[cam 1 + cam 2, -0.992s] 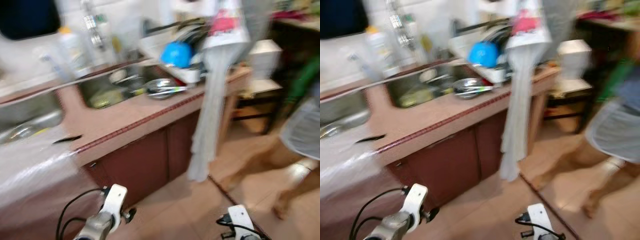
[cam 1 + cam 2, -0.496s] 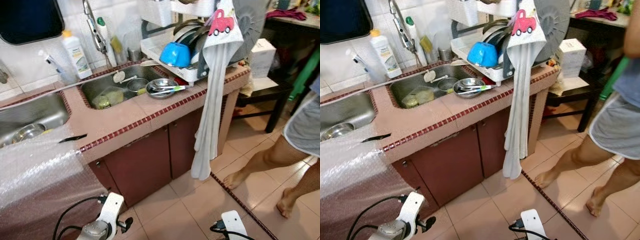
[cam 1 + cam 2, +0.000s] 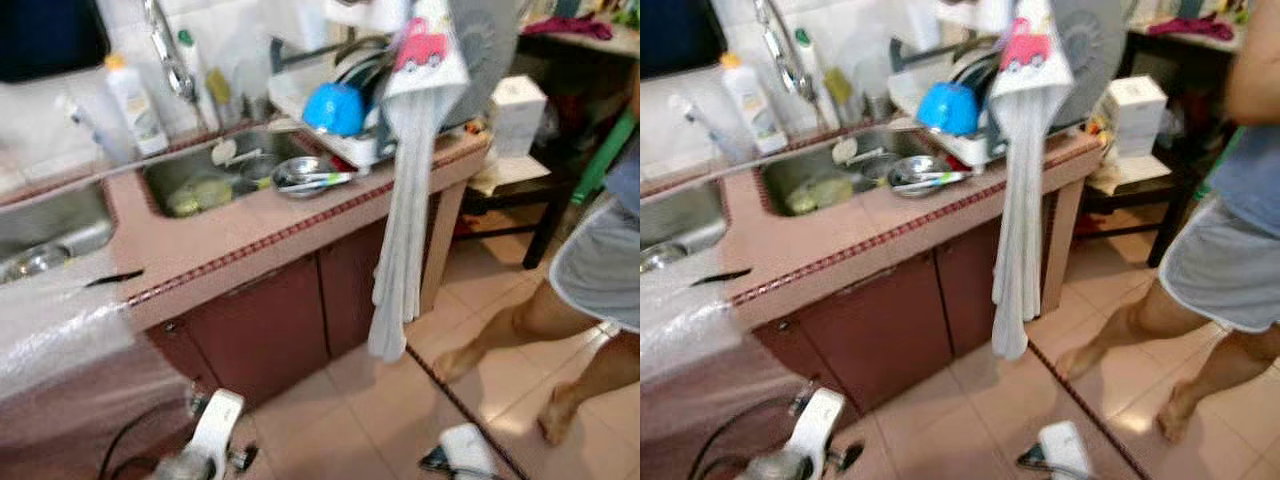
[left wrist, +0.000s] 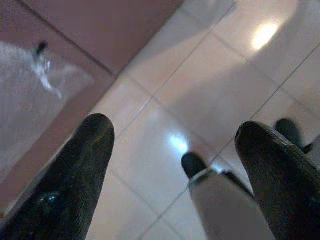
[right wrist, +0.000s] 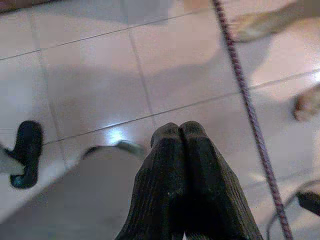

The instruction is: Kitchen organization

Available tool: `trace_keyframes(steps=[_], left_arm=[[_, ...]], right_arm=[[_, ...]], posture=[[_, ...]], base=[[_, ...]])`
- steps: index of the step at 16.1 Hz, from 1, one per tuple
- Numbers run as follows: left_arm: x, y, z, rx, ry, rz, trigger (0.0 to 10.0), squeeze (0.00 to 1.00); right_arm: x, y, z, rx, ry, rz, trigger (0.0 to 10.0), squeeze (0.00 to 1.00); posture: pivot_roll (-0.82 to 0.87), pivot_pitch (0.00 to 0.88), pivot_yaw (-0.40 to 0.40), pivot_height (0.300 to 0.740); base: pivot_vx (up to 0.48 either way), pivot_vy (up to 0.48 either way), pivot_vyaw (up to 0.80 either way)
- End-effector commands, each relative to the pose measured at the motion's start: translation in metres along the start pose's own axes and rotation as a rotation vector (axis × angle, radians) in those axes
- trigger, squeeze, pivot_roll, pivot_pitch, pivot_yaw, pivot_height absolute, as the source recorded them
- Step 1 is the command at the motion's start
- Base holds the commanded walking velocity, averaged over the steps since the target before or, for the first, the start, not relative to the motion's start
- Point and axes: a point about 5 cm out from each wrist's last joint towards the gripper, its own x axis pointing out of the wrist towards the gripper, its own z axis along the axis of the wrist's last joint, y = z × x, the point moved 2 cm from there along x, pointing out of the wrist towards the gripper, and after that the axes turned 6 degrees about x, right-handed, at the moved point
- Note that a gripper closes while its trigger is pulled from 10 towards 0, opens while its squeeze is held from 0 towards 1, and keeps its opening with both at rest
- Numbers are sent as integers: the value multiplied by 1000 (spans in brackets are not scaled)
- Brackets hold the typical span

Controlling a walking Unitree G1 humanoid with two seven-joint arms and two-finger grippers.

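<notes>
Head view, slightly blurred: pink tiled countertop (image 3: 250,225) with dark red cabinet doors (image 3: 270,320) below. Steel sink basin (image 3: 215,175) holds a pale green container (image 3: 190,198) and a small steel bowl (image 3: 262,167). Shallow steel dish with utensils (image 3: 305,178) sits on the counter just beside the basin. White dish rack (image 3: 350,140) at the counter's right end carries a blue bowl (image 3: 335,108) and dark plates. Long grey-white towel with a red car patch (image 3: 405,200) hangs off the rack, down past the cabinet. White bottle with orange cap (image 3: 130,95) stands against the wall tiles. Black-handled knife (image 3: 112,279) lies near the counter edge, next to clear bubble wrap (image 3: 55,330). Person in grey shorts, barefoot (image 3: 590,290), on the tile floor (image 3: 400,420) at right.

Left wrist view: left gripper (image 4: 175,150) hangs over floor tiles, fingers spread wide, nothing between them.

Right wrist view: right gripper (image 5: 181,131) over the floor, fingertips pressed together, empty.
</notes>
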Motion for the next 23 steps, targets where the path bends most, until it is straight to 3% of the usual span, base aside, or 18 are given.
trace_keyframes(steps=[1,6,14,18,23], left_arm=[[1,-2,4,9,-8,-1,10000,0],[1,0,3,24,0,2,10000,0],[0,7,3,-22,0,42,10000,0],[0,8,2,-27,7,49,10000,0],[0,5,-3,-63,20,60,10000,0]], right_arm=[[-1,-6,-2,-10,5,-16,10000,0],[-1,-4,-2,-14,7,-8,10000,0],[0,-9,4,-37,-10,-7,10000,0],[1,-8,6,-50,-10,-3,10000,0],[1,-12,8,-50,-6,-1,10000,0]], posture=[[-51,0,126,740],[-51,0,127,740],[-43,0,115,740],[-35,0,108,740],[-41,0,54,740]], base=[[0,-409,0],[0,-405,0],[0,0,0],[0,0,742],[0,0,0]])
